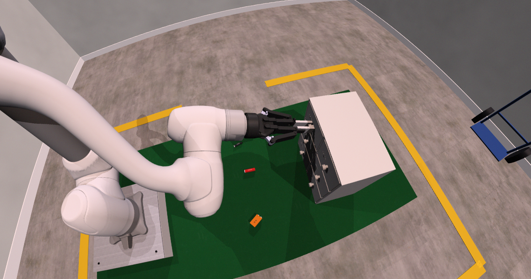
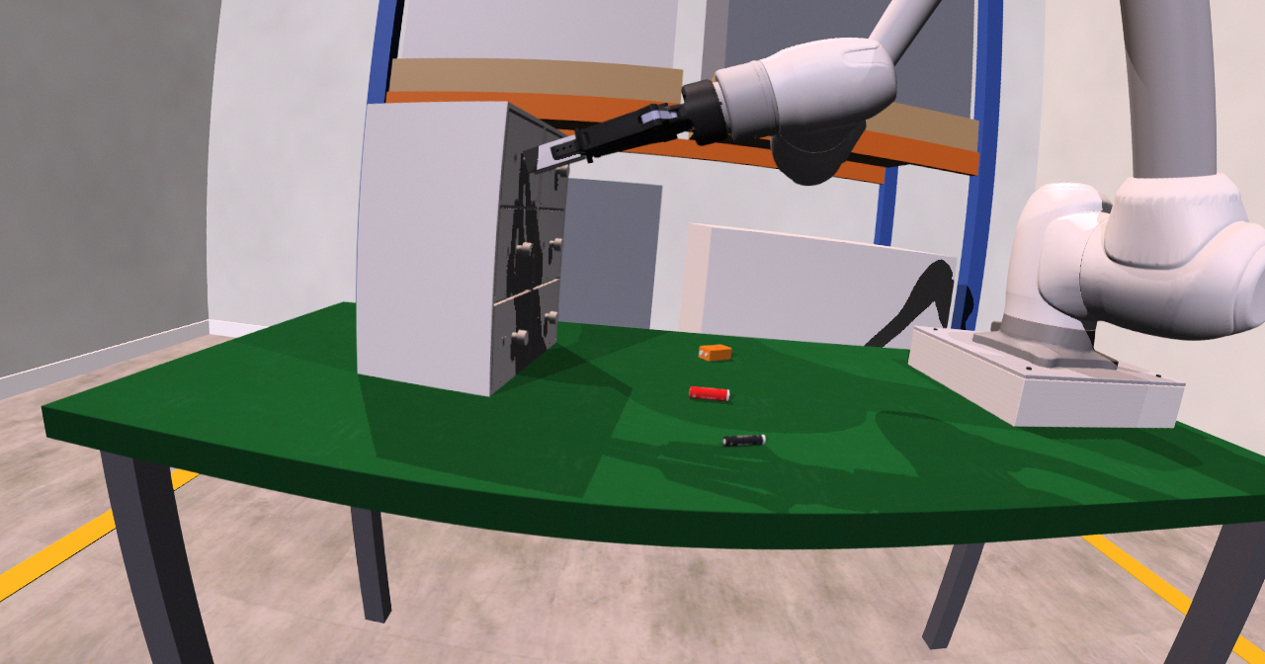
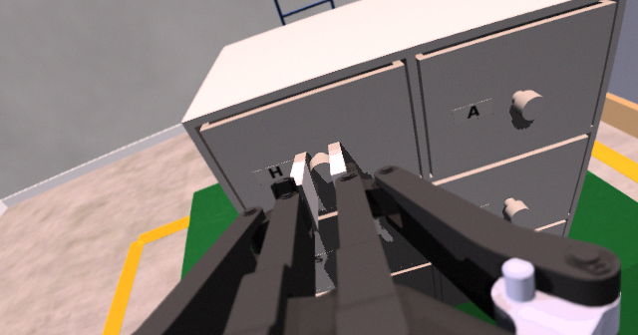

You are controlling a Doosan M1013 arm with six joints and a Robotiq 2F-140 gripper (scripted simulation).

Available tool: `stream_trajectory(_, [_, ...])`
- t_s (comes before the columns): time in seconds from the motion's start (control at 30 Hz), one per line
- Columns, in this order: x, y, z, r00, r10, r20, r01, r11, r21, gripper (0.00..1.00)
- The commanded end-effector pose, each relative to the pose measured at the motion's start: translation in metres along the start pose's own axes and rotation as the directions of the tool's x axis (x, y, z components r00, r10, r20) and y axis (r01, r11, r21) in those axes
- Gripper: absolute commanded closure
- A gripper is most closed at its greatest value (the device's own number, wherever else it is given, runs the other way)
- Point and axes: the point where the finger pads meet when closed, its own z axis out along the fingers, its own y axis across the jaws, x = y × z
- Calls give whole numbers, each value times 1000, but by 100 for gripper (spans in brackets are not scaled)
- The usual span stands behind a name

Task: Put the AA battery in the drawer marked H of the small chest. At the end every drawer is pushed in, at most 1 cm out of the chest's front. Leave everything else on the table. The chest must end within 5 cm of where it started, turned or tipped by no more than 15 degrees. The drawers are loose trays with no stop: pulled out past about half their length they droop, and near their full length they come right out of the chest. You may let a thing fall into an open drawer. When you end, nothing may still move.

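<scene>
The red battery (image 1: 249,170) (image 2: 709,392) lies on the table; it is thicker than the black one and looks like the AA, though its print is unreadable. The chest (image 1: 352,136) (image 2: 424,244) (image 3: 324,61) stands upright. Drawer H (image 3: 349,116) is at its top left in the wrist view and looks pushed in. My gripper (image 1: 312,124) (image 2: 541,163) (image 3: 323,166) is shut on drawer H's knob (image 3: 320,161), one fingertip at each side. The fingers hide the drawer's lower part and much of the drawer below.
A thin black battery (image 1: 237,143) (image 2: 743,440) and an orange block battery (image 1: 255,220) (image 2: 715,353) lie on the green table (image 1: 222,247) (image 2: 265,448). Drawer A (image 3: 563,66) is beside H, with its knob (image 3: 527,105) sticking out. The other visible drawers look pushed in.
</scene>
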Motion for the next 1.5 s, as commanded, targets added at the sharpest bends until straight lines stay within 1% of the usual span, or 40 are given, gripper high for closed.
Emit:
stream_trajectory(0.0, [0,0,0,1000,0,0,0,1000,0,92])
stream_trajectory(0.83, [0,0,-1,1000,0,0,0,1000,0,92])
stream_trajectory(1.17, [-2,0,-5,1000,0,0,0,1000,0,92])
stream_trajectory(1.47, [-5,0,-13,1000,0,0,0,1000,0,92])
